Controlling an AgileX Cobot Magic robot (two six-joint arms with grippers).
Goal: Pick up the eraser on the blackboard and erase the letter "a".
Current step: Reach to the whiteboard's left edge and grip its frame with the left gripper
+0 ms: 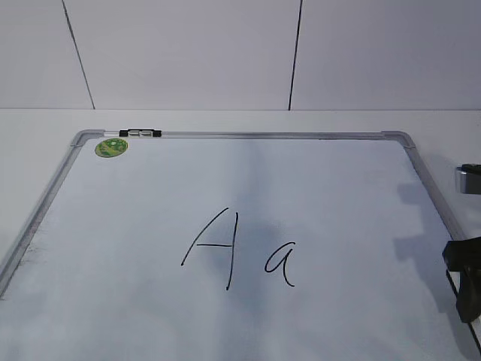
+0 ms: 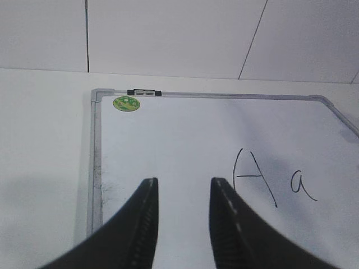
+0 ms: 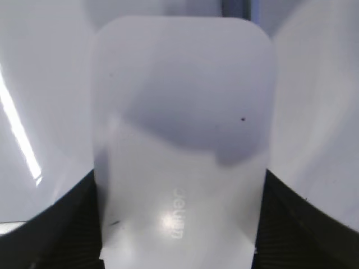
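Eraser [image 3: 182,140] lying between right gripper [image 3: 179,224] jaws at board's [image 1: 248,135] four o'clock edge, contact unclear: close squarely on long sides, lift flat, sweep toward small "a" [image 1: 280,263] at ten o'clock, sparing capital "A" [image 1: 213,248]; left gripper [image 2: 182,193] jaws apart, idle.

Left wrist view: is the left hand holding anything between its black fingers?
No. The left hand is open with only the large white dry-erase board with grey metal frame visible through the gap between its fingers.
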